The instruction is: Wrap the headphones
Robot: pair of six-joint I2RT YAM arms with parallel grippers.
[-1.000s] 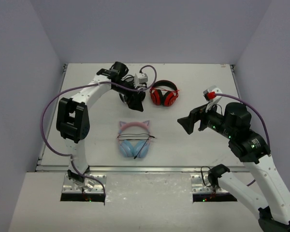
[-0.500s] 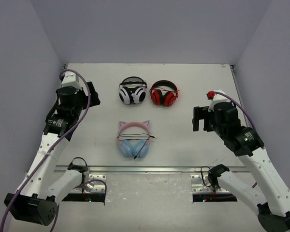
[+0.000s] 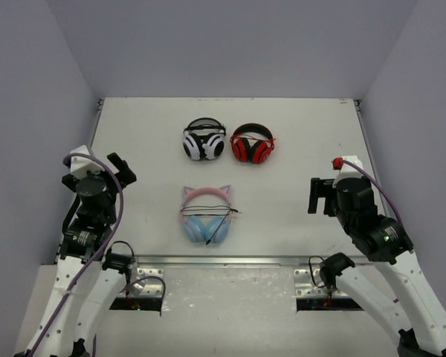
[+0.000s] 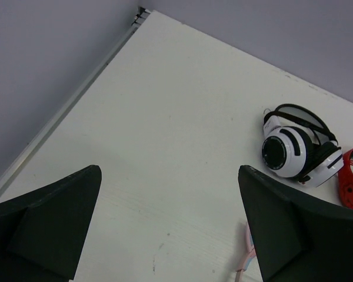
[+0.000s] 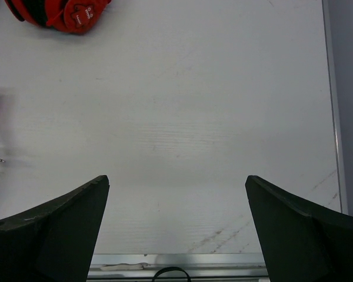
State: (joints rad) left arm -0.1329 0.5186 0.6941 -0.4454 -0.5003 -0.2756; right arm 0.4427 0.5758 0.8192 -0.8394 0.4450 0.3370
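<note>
Pale white surface (image 3: 297,126), closed in at left, back and right by plain lilac-grey walls (image 3: 230,44).

Left pincer (image 4: 167,173): fingers spread wide, gripping nothing, touching nothing, held above bare surface near the left edge.

Headphones (image 3: 206,216): lying flat at front centre, between both pincers and well apart from each. Cat ears toward the back, black cable (image 3: 208,211) lying across them. Behind, white-and-black headphones (image 3: 204,141), just beside red-and-black headphones (image 3: 253,145).

Right pincer (image 5: 176,179): likewise wide apart, empty, above bare surface near the right edge.

Metal rail (image 3: 223,260) along the near edge. Bare stretches on both sides of the headphones.
</note>
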